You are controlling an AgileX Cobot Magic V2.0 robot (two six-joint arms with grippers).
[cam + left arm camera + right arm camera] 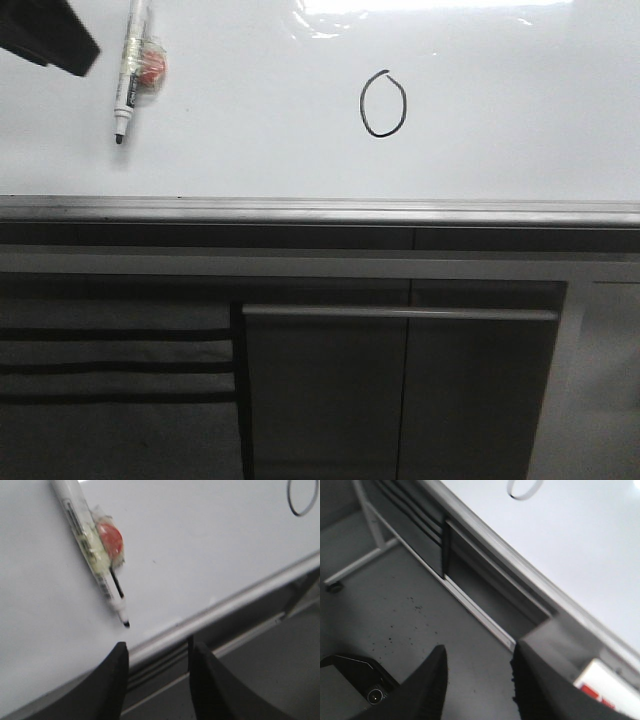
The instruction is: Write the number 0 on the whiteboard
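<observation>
Zero [383,103] is sitting on the whiteboard [500,120], drawn as a thin black oval a little taller than wide, with a tiny tail at its top. In the front view it is lying in the upper middle of the frame, slightly right of center, with bare white board all around it. Glare is shining on the board along the top edge, above and to the right of the oval. A grey edge strip [320,208] is running across the frame below the board, and dark cabinet panels [400,390] are filling the lower part.

A marker [128,70] is lying on the board at the upper left, tip pointing down, well apart from the zero. A small red and clear lump [151,70] is sticking to its right side, touching the barrel. A dark shape is cutting into the top left corner, just beside the marker's upper end.

The left gripper [157,680] is showing its two dark fingers [112,685] spread apart, grasping nothing, with the marker tip just above them in the lower middle of that view and the edge strip crossing between them. The right gripper [479,685] is likewise standing released, its fingers apart over grey floor [395,620], holding nothing. In its view the zero is peeking in at the top edge.
</observation>
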